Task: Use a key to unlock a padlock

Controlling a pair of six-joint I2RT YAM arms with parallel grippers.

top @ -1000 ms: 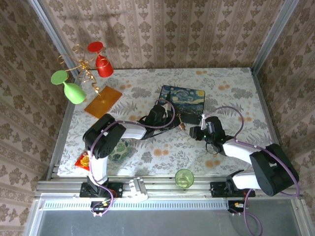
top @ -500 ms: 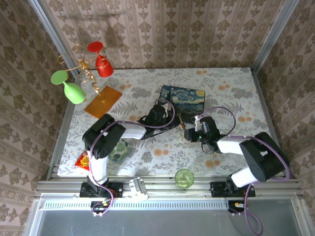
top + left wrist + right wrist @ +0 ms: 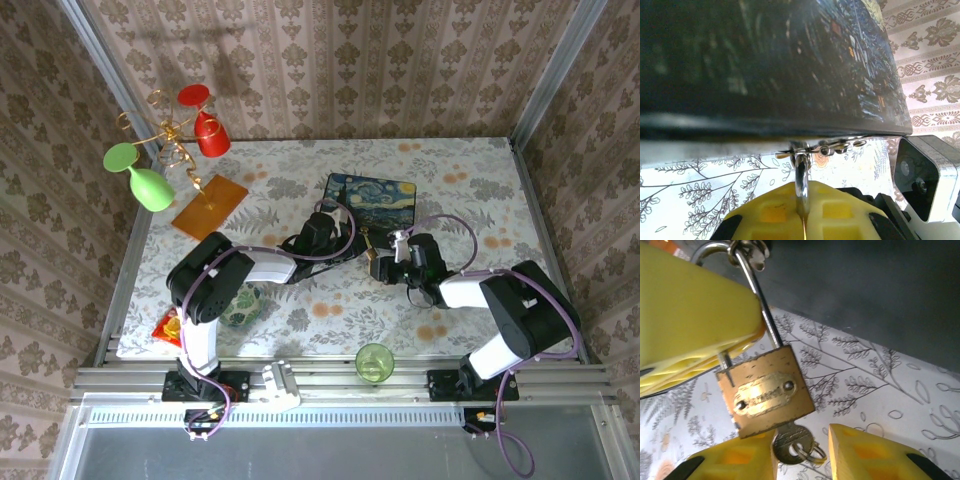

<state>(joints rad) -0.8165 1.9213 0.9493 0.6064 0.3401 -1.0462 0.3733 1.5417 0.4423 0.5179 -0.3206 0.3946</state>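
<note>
The small brass padlock (image 3: pixel 765 397) hangs upright just off the flowered table, beside the starry-night box (image 3: pixel 372 197). My left gripper (image 3: pixel 802 200) is shut on its thin silver shackle (image 3: pixel 801 172), whose loop passes through a ring on the box's edge (image 3: pixel 747 252). A silver key (image 3: pixel 792 442) with a small ring sits in the bottom of the padlock. My right gripper (image 3: pixel 801 446) is open, its yellow fingers (image 3: pixel 865 452) on either side of the key head; the left one is close against the key, the right one apart. From above, the padlock (image 3: pixel 371 250) lies between the two grippers.
A green glass (image 3: pixel 374 362) stands at the near edge between the arm bases. A wire stand with a red and a green wine glass (image 3: pixel 175 150) is at the back left on an orange plate. A red packet (image 3: pixel 167 327) and a round green object (image 3: pixel 243 305) lie near the left arm.
My right gripper has slid left across the table up to the padlock, so its fingers now flank the key. The left gripper has held still on the shackle.
</note>
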